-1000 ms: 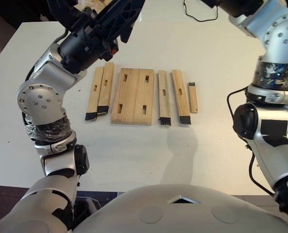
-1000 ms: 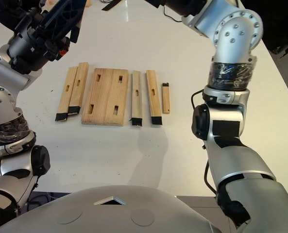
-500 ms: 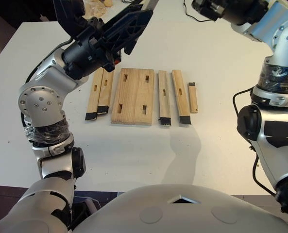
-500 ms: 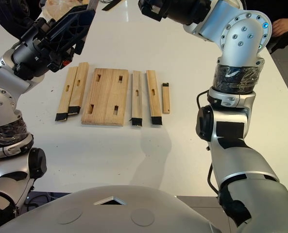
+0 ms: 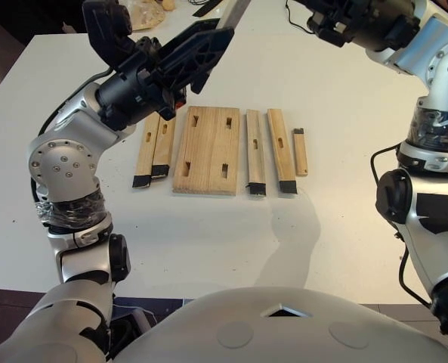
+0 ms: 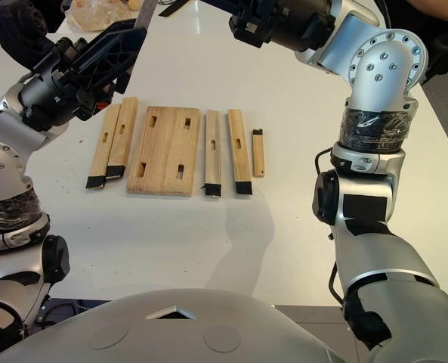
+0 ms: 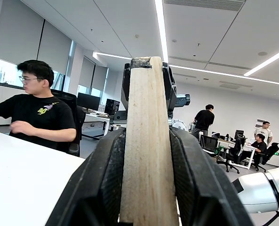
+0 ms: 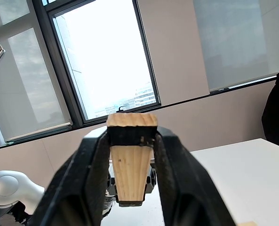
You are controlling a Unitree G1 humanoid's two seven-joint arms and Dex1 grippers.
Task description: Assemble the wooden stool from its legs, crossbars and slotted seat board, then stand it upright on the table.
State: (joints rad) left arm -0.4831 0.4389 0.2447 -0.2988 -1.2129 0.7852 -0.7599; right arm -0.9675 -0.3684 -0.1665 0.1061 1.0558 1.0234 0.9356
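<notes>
Fingers (image 7: 112,179) of the left gripper (image 7: 146,141) pinch a wooden crossbar (image 7: 148,108), the arm bent and raised over the desk's (image 5: 208,227) far left. Flat in a row lie two slotted legs (image 5: 155,142), the slotted seat board (image 5: 208,150), two more legs (image 5: 267,151) and a short crossbar (image 5: 301,151). The right arm arches high, right gripper (image 8: 131,136) clamped on a black-banded wooden piece (image 8: 130,174).

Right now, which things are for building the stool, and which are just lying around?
For the stool:
seat board
two legs on its left, two on its right
short crossbar
left claw gripping a wooden slat
right claw gripping a wooden piece

Just lying about:
crinkly bag at the table's far edge
</notes>
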